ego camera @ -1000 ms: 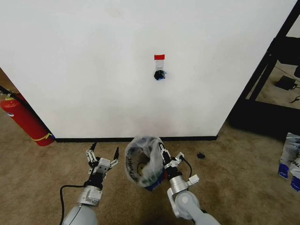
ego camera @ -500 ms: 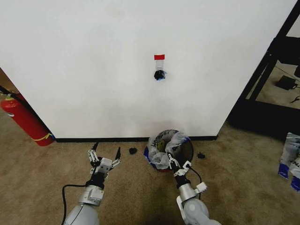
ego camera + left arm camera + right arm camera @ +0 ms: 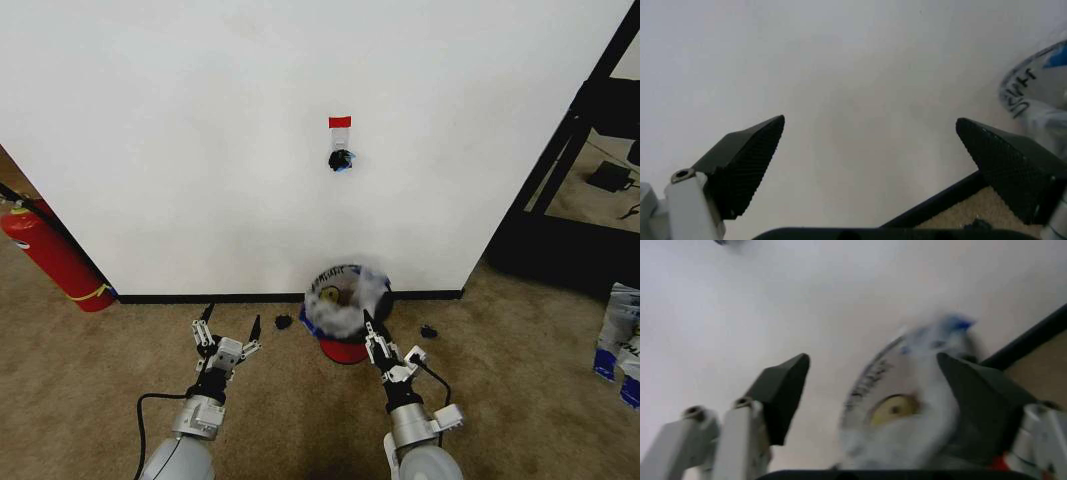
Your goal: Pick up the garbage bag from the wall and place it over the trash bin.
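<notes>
The garbage bag (image 3: 345, 297), thin white plastic with a yellow smiley face and blue patches, lies bunched over the top of the trash bin, whose red base (image 3: 344, 351) shows below it at the foot of the wall (image 3: 200, 150). My right gripper (image 3: 388, 338) is opening, just in front of the bin and a little to its right, letting go of the bag. In the right wrist view the bag (image 3: 907, 405) lies beyond the spread right gripper (image 3: 872, 360). My left gripper (image 3: 228, 328) hovers open over the carpet left of the bin. Its wrist view catches the bag's edge (image 3: 1033, 95) past the left gripper (image 3: 870, 119).
A red tape strip (image 3: 340, 121) and a black hook (image 3: 341, 159) are on the wall above the bin. A red fire extinguisher (image 3: 55, 255) leans at far left. A black shelf frame (image 3: 585, 140) and white-and-blue packages (image 3: 620, 340) stand at right. Small black bits (image 3: 283, 322) lie on the carpet.
My right gripper brought the bag over the bin and is now opening to let it go. The bag now rests on the bin. The left arm barely moved.
</notes>
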You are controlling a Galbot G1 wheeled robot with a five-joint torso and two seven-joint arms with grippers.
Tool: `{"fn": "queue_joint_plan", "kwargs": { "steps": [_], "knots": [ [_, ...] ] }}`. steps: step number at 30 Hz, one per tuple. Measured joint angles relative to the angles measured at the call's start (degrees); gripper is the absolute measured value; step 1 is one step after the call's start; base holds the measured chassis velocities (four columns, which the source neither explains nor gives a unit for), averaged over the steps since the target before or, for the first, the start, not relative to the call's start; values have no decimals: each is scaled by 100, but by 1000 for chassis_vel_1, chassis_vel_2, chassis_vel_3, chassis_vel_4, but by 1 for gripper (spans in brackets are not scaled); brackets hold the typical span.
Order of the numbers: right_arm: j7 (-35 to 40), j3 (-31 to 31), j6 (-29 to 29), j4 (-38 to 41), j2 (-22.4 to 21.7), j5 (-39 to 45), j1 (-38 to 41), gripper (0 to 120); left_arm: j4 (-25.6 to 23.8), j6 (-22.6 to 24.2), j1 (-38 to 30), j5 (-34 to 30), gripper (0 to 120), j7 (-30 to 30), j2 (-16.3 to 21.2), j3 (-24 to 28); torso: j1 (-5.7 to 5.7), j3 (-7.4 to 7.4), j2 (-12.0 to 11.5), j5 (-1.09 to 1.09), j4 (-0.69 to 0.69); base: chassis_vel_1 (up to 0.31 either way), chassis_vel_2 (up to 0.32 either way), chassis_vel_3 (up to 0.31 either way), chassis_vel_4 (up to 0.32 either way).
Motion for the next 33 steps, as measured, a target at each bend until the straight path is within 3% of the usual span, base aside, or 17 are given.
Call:
{"fn": "queue_joint_plan", "kwargs": {
  "steps": [4, 7, 8, 11, 15, 16, 17, 19, 22, 23, 25, 29, 33],
  "knots": [
    [705, 139, -150, -55, -83, -1143, -145, 91, -75, -2, -42, -393, 100, 53, 101, 69, 0, 0, 0, 0, 1, 0, 0, 0, 0],
    [759, 206, -31, -196, -53, -2018, -225, 100, -129, 21, -310, -1490, 100, 353, 291, 269, 0, 0, 0, -1, -3, 0, 0, 0, 0],
    [759, 206, -31, -196, -53, -2018, -225, 100, -129, 21, -310, -1490, 100, 353, 291, 269, 0, 0, 0, -1, -3, 0, 0, 0, 0],
    [329, 206, 186, -339, -33, -2599, -144, 100, -175, -100, -511, -2485, 100, 940, 483, 265, 0, 0, 0, -1, -5, 0, 0, 0, 0],
    [-1111, 279, 599, -621, -64, -3135, 95, 100, -205, -54, -889, -3806, 100, 1636, 865, 324, 0, 1, 0, 2, 7, 0, 0, 0, 0],
    [-1111, 279, 599, -621, -64, -3135, 95, 100, -205, -54, -889, -3806, 100, 1636, 865, 324, 0, 1, 0, 2, 7, 0, 0, 0, 0],
    [-1624, 356, 781, -675, -74, -3198, 112, 100, -177, 70, -1106, -4176, 100, 1823, 971, 443, 0, 0, 0, -1, 2, 0, 0, 0, 0],
    [-2589, 590, 1046, -720, -106, -3185, 107, 100, -28, 442, -1615, -4845, 100, 1999, 1144, 876, 0, 0, 0, 2, -1, 0, 0, 0, 0],
    [-3501, 1002, 1281, -787, -98, -3183, 57, 100, 281, 988, -2534, -5267, 100, 1730, 1220, 1771, 0, 1, 0, -4, -1, 0, 0, 0, 0],
    [-3501, 1002, 1281, -787, -98, -3183, 57, 100, 281, 988, -2534, -5267, 100, 1730, 1220, 1771, 0, 1, 0, -4, -1, 0, 0, 0, 0],
    [-3940, 1351, 1505, -872, -60, -3336, 16, 100, 735, 1334, -3340, -5452, 100, 1523, 1151, 2444, 0, 1, 0, 4, -1, 0, 0, 0, 0],
    [-4249, 1686, 1770, -938, 55, -3399, -97, 100, 1641, 1520, -4530, -5465, 100, 1396, 842, 3587, 1, 1, -1, 1, 0, 0, 0, 0, 0],
    [-4440, 1809, 1777, -1009, 139, -3412, -152, 100, 2080, 1700, -5147, -5443, 100, 1304, 690, 4157, 0, 1, 0, 2, -2, 0, 0, 0, 0]
  ]
}}
